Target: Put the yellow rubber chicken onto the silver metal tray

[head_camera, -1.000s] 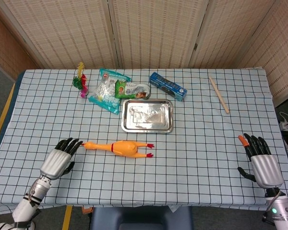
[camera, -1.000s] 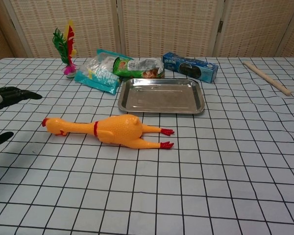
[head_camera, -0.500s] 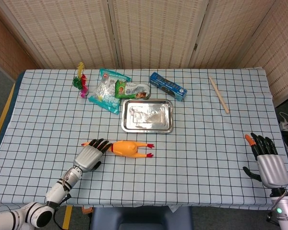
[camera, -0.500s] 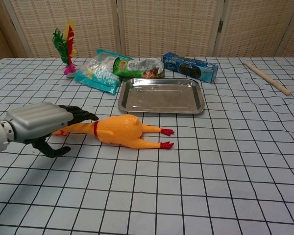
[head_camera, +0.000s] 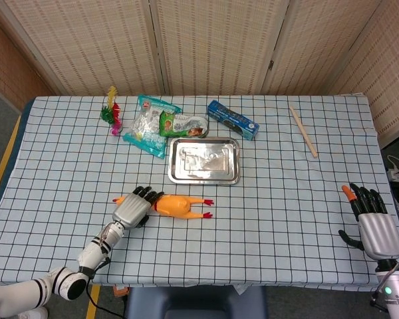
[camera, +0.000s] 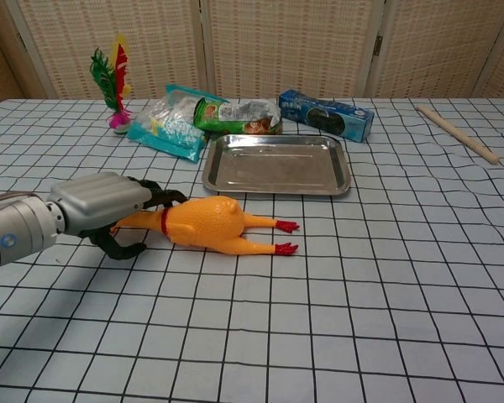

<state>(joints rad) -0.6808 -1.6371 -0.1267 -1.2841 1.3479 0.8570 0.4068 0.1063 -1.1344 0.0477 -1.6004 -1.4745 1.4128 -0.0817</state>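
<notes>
Chicken: the yellow rubber chicken with red feet (head_camera: 179, 206) (camera: 208, 225) lies on its side on the checked tablecloth (head_camera: 272, 193), left of centre in the head view, head toward the left edge and feet toward the right.
Tray: the shallow silver metal tray (head_camera: 204, 160) (camera: 275, 164) sits just above the chicken in the frame, apart from it, and holds nothing.
Left hand: the grey-and-black left hand (head_camera: 134, 209) (camera: 105, 206) lies over the chicken's neck and head end, its dark fingers (camera: 155, 197) draped across the neck and the thumb curled below (whether the fingers actually squeeze the neck cannot be told). The chicken rests on the cloth.
Right hand: the right hand (head_camera: 374, 222) sits at the lower right of the head view, near the table edge, fingers apart and pointing up the frame, holding nothing; the chest view does not show it.
Upper left of the head view: a feathered shuttlecock with red, green and yellow plumes (head_camera: 112, 113), and beside it clear plastic snack bags (head_camera: 153, 123).
Above the tray: a blue rectangular box (head_camera: 233, 119) (camera: 326, 113).
Upper right: a pale wooden stick (head_camera: 303, 130) (camera: 458, 133), lying aslant.
</notes>
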